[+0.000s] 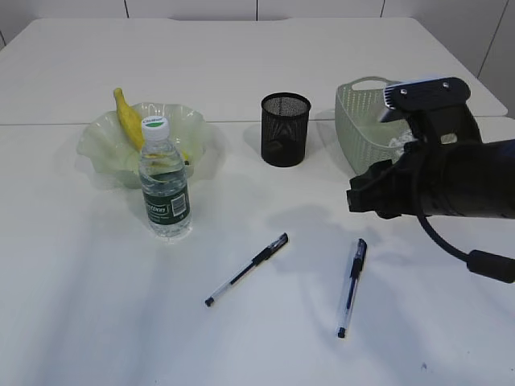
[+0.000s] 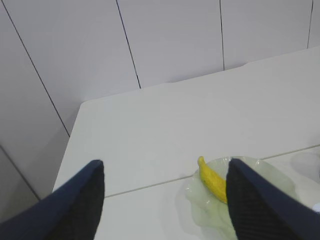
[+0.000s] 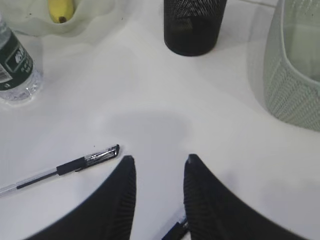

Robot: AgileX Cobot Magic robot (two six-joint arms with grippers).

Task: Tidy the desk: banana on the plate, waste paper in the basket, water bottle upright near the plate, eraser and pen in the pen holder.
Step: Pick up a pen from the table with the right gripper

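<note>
The banana lies on the pale green plate; both also show in the left wrist view, the banana on the plate. The water bottle stands upright in front of the plate. Two pens lie on the table, one in the middle and one to its right. The black mesh pen holder holds a dark object, unclear. White paper shows inside the green basket. My right gripper is open above the table, the right pen's end below it. My left gripper is open and empty.
A seam between two white tabletops runs behind the plate. White wall panels show behind the table in the left wrist view. The right arm hangs over the table's right side, in front of the basket.
</note>
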